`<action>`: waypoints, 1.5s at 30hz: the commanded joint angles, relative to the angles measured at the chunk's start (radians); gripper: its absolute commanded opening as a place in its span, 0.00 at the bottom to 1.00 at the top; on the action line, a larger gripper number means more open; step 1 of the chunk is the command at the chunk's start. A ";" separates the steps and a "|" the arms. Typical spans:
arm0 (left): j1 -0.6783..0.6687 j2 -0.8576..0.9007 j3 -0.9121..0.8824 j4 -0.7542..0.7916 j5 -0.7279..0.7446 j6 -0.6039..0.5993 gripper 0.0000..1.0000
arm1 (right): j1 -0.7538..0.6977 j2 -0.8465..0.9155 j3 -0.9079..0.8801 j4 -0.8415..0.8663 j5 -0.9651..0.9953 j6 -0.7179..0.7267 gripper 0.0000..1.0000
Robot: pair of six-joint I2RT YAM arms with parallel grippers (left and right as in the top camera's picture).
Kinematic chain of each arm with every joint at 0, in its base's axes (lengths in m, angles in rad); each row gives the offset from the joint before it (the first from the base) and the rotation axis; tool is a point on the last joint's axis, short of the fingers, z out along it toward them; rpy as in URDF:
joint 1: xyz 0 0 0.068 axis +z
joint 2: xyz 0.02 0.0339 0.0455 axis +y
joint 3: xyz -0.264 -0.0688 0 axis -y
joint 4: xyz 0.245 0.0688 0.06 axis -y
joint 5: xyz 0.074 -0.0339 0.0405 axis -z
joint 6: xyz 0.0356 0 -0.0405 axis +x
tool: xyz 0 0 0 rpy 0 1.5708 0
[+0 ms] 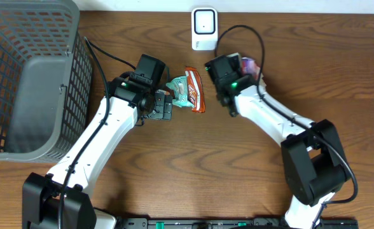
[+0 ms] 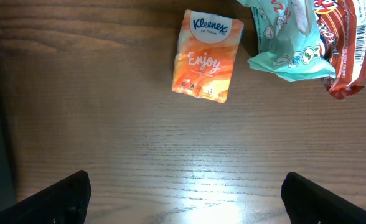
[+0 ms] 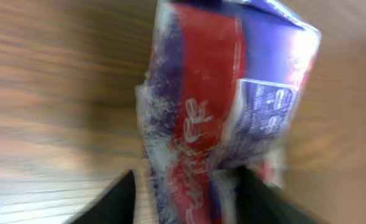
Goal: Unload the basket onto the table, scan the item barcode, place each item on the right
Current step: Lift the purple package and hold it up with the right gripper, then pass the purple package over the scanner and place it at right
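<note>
A blue and red foil packet (image 3: 220,99) stands between the fingers of my right gripper (image 3: 189,180). The jaws are open: a strip of table shows between the left finger (image 3: 117,199) and the packet. The picture is blurred and its printed panel cannot be read. From overhead only a corner of this packet (image 1: 250,65) shows beside my right gripper (image 1: 238,67), just below and right of the white scanner (image 1: 204,28). My left gripper (image 2: 186,199) hangs wide open over bare wood, holding nothing.
An orange tissue pack (image 2: 208,55), a teal packet (image 2: 289,43) and a brown snack packet (image 2: 348,43) lie ahead of the left gripper. The teal packet (image 1: 177,86) and the brown packet (image 1: 195,90) lie mid-table. A grey mesh basket (image 1: 28,76) fills the far left.
</note>
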 commanded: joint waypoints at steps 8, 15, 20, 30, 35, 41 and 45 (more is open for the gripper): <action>-0.002 0.000 0.005 -0.003 -0.002 -0.010 0.98 | 0.014 -0.035 0.243 -0.135 -0.300 0.136 0.82; -0.002 0.000 0.005 -0.003 -0.002 -0.010 0.98 | -0.200 -0.037 0.332 -0.229 -0.559 -0.071 0.88; -0.002 0.000 0.005 -0.003 -0.002 -0.010 0.98 | -0.361 -0.005 0.293 -0.231 -0.961 -0.390 0.90; -0.002 0.000 0.005 -0.003 -0.002 -0.010 0.98 | -0.496 0.212 0.274 -0.225 -1.268 -0.533 0.94; -0.002 0.000 0.005 -0.003 -0.002 -0.010 0.98 | -0.492 0.293 0.274 -0.257 -1.267 -0.521 0.74; -0.002 0.000 0.005 -0.003 -0.002 -0.010 0.98 | -0.491 0.262 0.284 -0.256 -1.266 -0.417 0.13; -0.002 0.000 0.005 -0.003 -0.002 -0.010 0.98 | -0.489 0.225 0.296 -0.203 -1.267 -0.261 0.01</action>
